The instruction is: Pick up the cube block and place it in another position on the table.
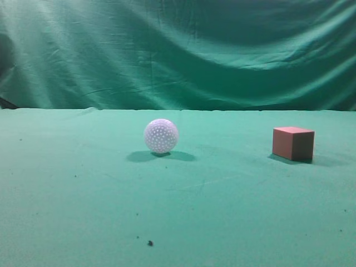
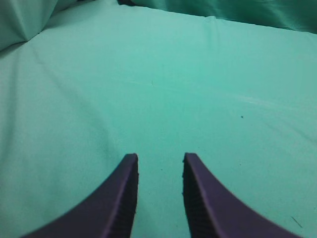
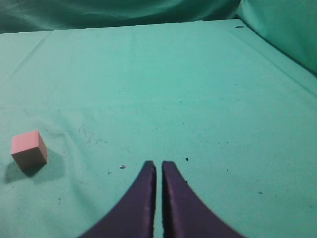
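The reddish-brown cube block (image 1: 293,143) rests on the green table (image 1: 83,183) at the right of the exterior view. It also shows in the right wrist view (image 3: 29,149), far left of my right gripper (image 3: 159,163), which is shut and empty above bare cloth. My left gripper (image 2: 159,156) is open and empty over bare green cloth; the cube is not in its view. Neither gripper shows in the exterior view.
A pale pink-lilac ball with white dots sits on the table left of the cube, with a wide gap between them. A draped green curtain (image 1: 178,50) hangs behind the table's far edge. Small dark specks (image 1: 150,243) lie near the front.
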Robot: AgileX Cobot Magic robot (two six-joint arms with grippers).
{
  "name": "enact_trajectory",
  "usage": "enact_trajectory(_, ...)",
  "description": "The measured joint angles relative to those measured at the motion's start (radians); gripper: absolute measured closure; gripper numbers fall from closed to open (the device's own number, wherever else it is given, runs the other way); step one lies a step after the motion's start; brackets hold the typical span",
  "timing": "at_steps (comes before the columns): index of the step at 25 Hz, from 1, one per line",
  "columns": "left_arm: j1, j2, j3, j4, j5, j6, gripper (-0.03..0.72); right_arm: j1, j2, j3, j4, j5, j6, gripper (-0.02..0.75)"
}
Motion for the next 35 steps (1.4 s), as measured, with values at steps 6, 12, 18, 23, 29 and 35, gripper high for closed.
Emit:
enact_trajectory(6, 0.000, 0.000, 0.000, 0.000, 0.000, 0.000, 0.426, 0.000, 0.000, 0.000, 0.000, 0.000, 0.000, 0.738)
enact_trajectory(12, 0.000, 0.000, 0.000, 0.000, 0.000, 0.000, 0.426, 0.000, 0.000, 0.000, 0.000, 0.000, 0.000, 0.738)
enact_trajectory(18, 0.000, 0.000, 0.000, 0.000, 0.000, 0.000, 0.426, 0.000, 0.000, 0.000, -0.015, -0.005, -0.090, 0.738)
enact_trajectory(23, 0.000, 0.000, 0.000, 0.000, 0.000, 0.000, 0.426, 0.000, 0.000, 0.004, 0.015, -0.232, -0.098, 0.738)
enact_trajectory(29, 0.000, 0.000, 0.000, 0.000, 0.000, 0.000, 0.426, 0.000, 0.000, 0.004, 0.118, -0.709, 0.008, 0.738)
enact_trajectory(35, 0.000, 0.000, 0.000, 0.000, 0.000, 0.000, 0.426, 0.000, 0.042, -0.205, 0.272, -0.468, -0.033, 0.738)
